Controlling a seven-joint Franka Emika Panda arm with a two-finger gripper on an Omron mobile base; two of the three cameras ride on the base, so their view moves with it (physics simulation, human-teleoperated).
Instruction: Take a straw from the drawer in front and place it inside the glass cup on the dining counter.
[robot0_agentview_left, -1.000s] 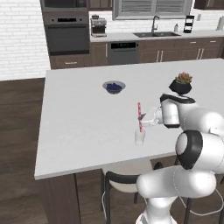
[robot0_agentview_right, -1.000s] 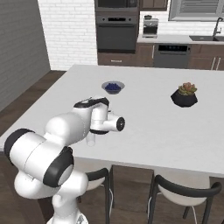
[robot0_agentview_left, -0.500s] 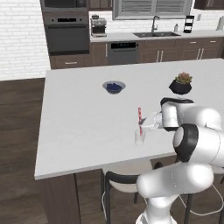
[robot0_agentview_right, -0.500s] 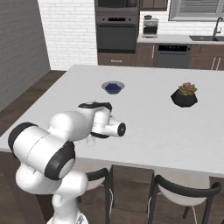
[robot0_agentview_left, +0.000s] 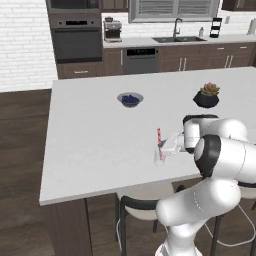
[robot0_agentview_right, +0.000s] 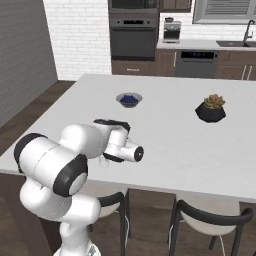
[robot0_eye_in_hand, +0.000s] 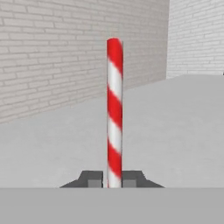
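Observation:
The red, white-striped straw (robot0_agentview_left: 159, 136) stands upright with its lower end in the small clear glass cup (robot0_agentview_left: 159, 158), near the front edge of the dining counter (robot0_agentview_left: 95, 130). My gripper (robot0_agentview_left: 162, 146) reaches in from the right and is shut on the straw just above the cup's rim. In the hand view the straw (robot0_eye_in_hand: 114, 109) rises straight up from between the two dark fingertips (robot0_eye_in_hand: 90, 180), with my gripper (robot0_eye_in_hand: 112, 180) closed on it. From the right base view my arm covers most of the cup (robot0_agentview_right: 103, 161). The drawer is out of view.
A grey bowl with blue filling (robot0_agentview_left: 130, 99) sits further back on the counter, and a black plant pot (robot0_agentview_left: 206, 98) stands at the back right. Stools (robot0_agentview_right: 212, 220) stand under the counter's near edge. Oven and sink cabinets line the far wall.
My arm's elbow has risen slightly. The straw has stayed upright at the cup and sunk slightly, still held.

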